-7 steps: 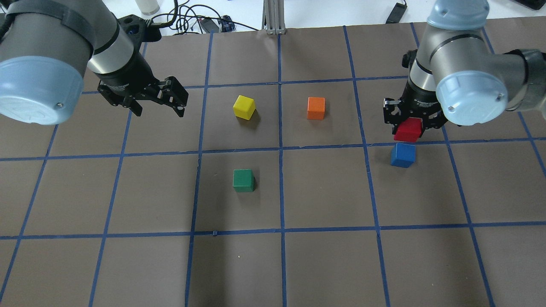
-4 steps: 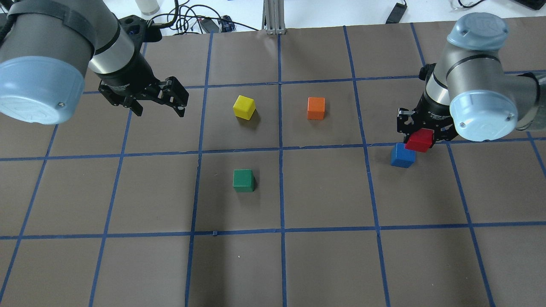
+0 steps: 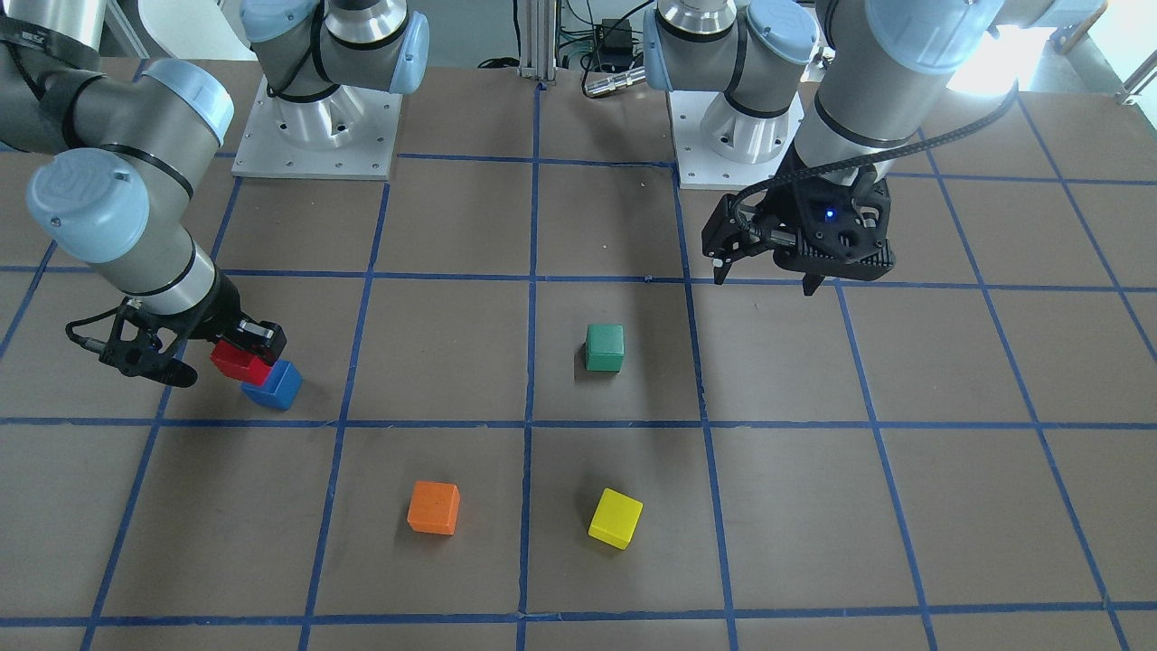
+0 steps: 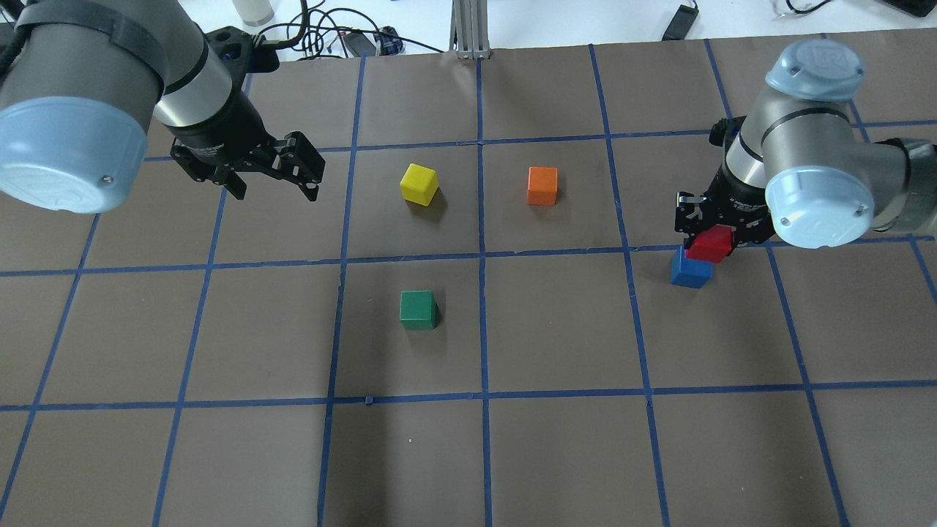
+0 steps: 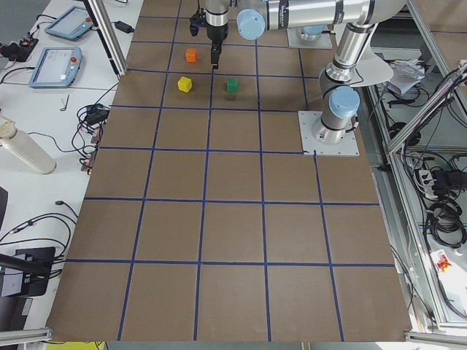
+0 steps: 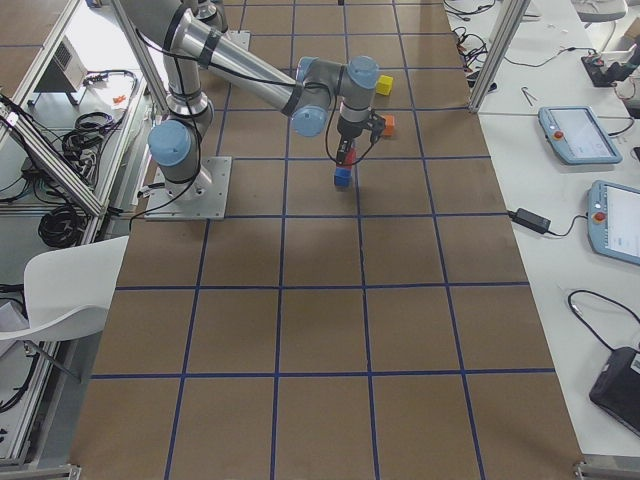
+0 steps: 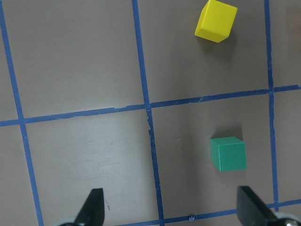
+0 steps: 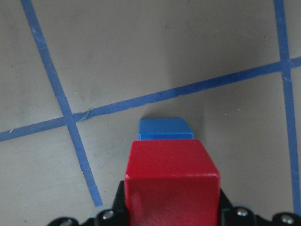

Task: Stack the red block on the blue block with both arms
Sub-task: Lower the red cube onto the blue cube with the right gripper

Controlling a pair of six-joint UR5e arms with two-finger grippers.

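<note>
Seen from overhead, the brown tabletop point(image 4: 556, 454) is ruled into squares by blue tape. The left arm point(image 4: 88, 88) comes in at 10 o'clock and the right arm point(image 4: 812, 168) at 2 o'clock.

The left gripper point(image 4: 274, 192) hangs above bare tabletop at 10 o'clock from the middle. Its fingers are spread wide with nothing between them. In its wrist view the two fingertips sit at the lower corners, with the green and yellow blocks lying ahead of them.

The right gripper point(image 4: 708, 240) sits at 3 o'clock from the middle, clamped on the red block point(image 3: 239, 363). It points down, and the red block fills the gap between its fingers.

The red block is over the blue block point(image 4: 690, 269), shifted toward 1 o'clock from it, so that much of the blue top shows. In the right wrist view only a strip of blue shows beyond the red block. Whether the two blocks touch cannot be told. The blue block lies flat on the tabletop, just below a tape line.

The green block point(image 4: 418, 309) lies at 8 o'clock from the middle, the yellow block point(image 4: 419, 183) at 11 o'clock, and the orange block point(image 4: 542, 185) at 1 o'clock. All three are well apart from each other and from both grippers.
</note>
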